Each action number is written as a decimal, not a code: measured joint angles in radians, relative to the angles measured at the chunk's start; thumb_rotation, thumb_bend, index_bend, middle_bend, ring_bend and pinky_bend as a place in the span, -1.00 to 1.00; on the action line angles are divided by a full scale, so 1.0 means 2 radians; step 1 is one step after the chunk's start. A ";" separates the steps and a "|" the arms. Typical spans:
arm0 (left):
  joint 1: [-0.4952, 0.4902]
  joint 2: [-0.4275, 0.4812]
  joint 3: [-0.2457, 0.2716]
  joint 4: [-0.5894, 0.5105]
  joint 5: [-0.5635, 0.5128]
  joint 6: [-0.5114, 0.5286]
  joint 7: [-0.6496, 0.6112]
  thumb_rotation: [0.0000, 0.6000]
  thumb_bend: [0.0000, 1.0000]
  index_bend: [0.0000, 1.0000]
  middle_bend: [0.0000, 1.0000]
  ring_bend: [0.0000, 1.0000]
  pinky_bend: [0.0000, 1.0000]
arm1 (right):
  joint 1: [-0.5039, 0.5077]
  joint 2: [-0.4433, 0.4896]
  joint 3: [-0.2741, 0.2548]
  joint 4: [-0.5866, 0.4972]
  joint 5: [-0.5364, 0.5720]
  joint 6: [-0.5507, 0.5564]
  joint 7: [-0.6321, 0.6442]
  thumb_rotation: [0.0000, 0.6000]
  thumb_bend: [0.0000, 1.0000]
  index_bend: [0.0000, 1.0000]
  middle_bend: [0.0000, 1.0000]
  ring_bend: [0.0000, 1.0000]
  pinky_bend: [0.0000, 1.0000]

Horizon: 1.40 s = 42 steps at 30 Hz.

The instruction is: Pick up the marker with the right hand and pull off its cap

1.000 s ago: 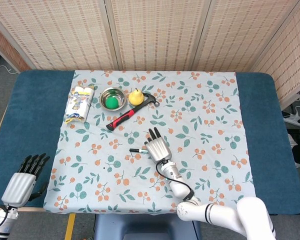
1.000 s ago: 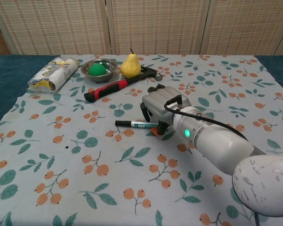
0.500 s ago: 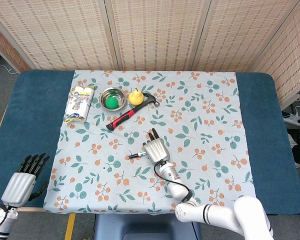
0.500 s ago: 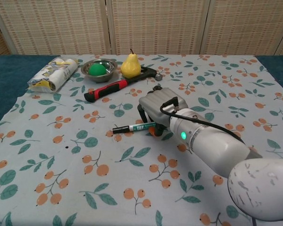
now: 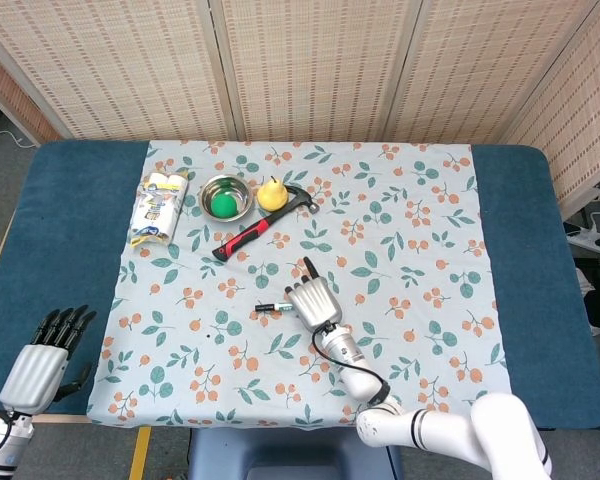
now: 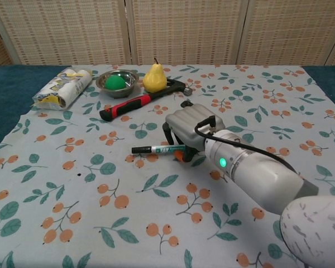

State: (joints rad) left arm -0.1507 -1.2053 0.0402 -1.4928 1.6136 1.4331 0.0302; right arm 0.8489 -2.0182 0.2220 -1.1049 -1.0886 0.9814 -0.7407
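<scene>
A: Where is the marker [image 6: 157, 149]?

B: Near the middle of the desk [image 5: 520, 250], over the flowered cloth [image 5: 410, 200], pointing toward the robot's left with its black cap end free. Its other end is under the right hand [image 6: 191, 125].

A: Does the hand have it?

B: Yes. The fingers [image 6: 168, 134] are curled down around the far end of the marker and grip it. In the chest view the marker sticks out sideways from under the palm, roughly level. I cannot tell whether it is clear of the cloth or touching it. One finger points straight out in the head view; the rest are bent.

A: And the cap?

B: On the marker.

A: The other hand?

B: The left hand [image 5: 42, 355] is at the near left edge of the desk, well apart from everything, holding nothing, its dark fingers straight and side by side.

A: What else lies there?

B: At the far left of the cloth, a packet [image 5: 158, 207]. Beside it a metal bowl [image 5: 226, 197] with a green ball [image 5: 222, 205] in it, then a yellow pear [image 5: 271, 193]. A hammer [image 5: 263, 226] with a red and black handle lies slanted just in front of the pear.
</scene>
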 measured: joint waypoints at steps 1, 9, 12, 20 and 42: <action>0.000 -0.001 0.000 0.001 0.003 0.002 0.000 1.00 -0.12 -1.00 -1.00 -1.00 -0.88 | 0.000 0.005 -0.002 -0.002 -0.005 0.000 0.003 1.00 0.08 0.65 0.54 -0.17 -1.00; -0.003 -0.037 -0.009 0.024 0.033 0.039 0.007 1.00 -0.12 -0.72 -0.75 -0.95 -0.59 | -0.003 0.055 -0.007 -0.065 -0.026 0.009 0.005 1.00 0.08 0.65 0.56 -0.15 -1.00; -0.016 -0.055 -0.022 0.028 0.050 0.048 0.021 1.00 -0.12 -0.52 -0.37 -0.70 -0.33 | -0.003 0.076 -0.004 -0.094 -0.023 0.011 -0.011 1.00 0.08 0.65 0.56 -0.15 -1.00; -0.066 -0.082 -0.051 -0.047 0.040 -0.015 0.090 1.00 -0.33 -0.35 -0.01 -0.26 0.12 | -0.006 0.103 0.004 -0.152 0.005 0.025 -0.035 1.00 0.08 0.65 0.56 -0.15 -1.00; -0.179 -0.274 -0.142 0.001 -0.169 -0.159 0.180 1.00 -0.31 -0.68 -0.39 -0.22 0.22 | -0.006 0.123 0.012 -0.203 0.051 0.034 -0.012 1.00 0.08 0.65 0.56 -0.15 -1.00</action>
State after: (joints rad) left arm -0.5079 -1.7538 -0.2439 -1.4904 1.2756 1.1156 0.3896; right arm 0.8378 -1.7718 0.2465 -1.5101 -0.9874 1.0487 -0.7652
